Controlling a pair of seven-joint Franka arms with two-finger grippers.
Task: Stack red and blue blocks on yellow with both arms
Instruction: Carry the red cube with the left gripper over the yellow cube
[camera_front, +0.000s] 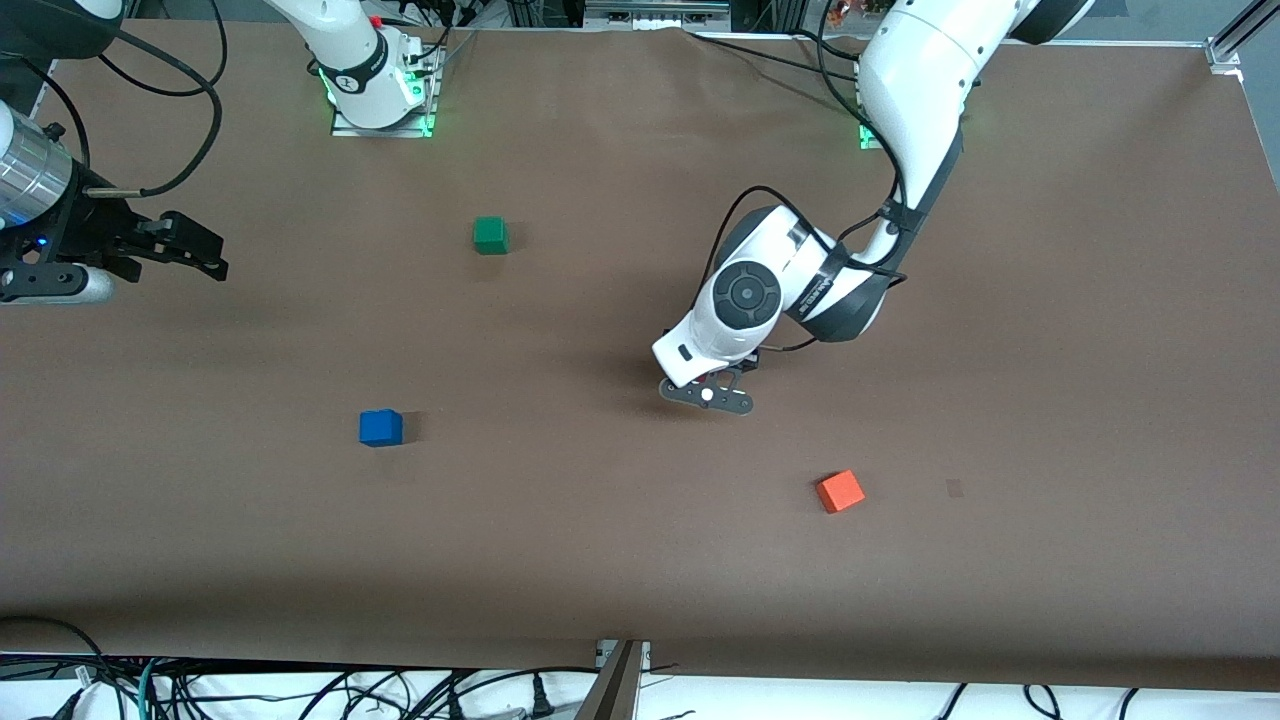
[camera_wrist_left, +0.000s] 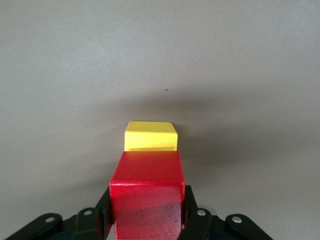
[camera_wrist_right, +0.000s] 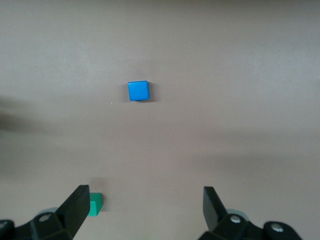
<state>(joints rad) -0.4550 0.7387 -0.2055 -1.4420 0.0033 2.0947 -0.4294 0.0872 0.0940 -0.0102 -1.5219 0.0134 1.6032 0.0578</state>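
Observation:
My left gripper (camera_front: 707, 393) is low over the middle of the table. In the left wrist view this gripper (camera_wrist_left: 148, 201) is shut on the red cube (camera_wrist_left: 146, 172). The yellow cube (camera_wrist_left: 150, 135) sits on the table; I cannot tell whether it and the red one touch. Both are hidden under the arm in the front view. The blue cube (camera_front: 381, 427) (camera_wrist_right: 138, 90) lies alone toward the right arm's end. My right gripper (camera_front: 195, 250) (camera_wrist_right: 145, 195) is open and empty, up in the air at the right arm's end, waiting.
A green cube (camera_front: 490, 235) (camera_wrist_right: 96, 204) lies farther from the front camera than the blue one. An orange cube (camera_front: 840, 491) lies nearer to the front camera than the left gripper, toward the left arm's end. The brown table (camera_front: 1000, 400) spreads around them.

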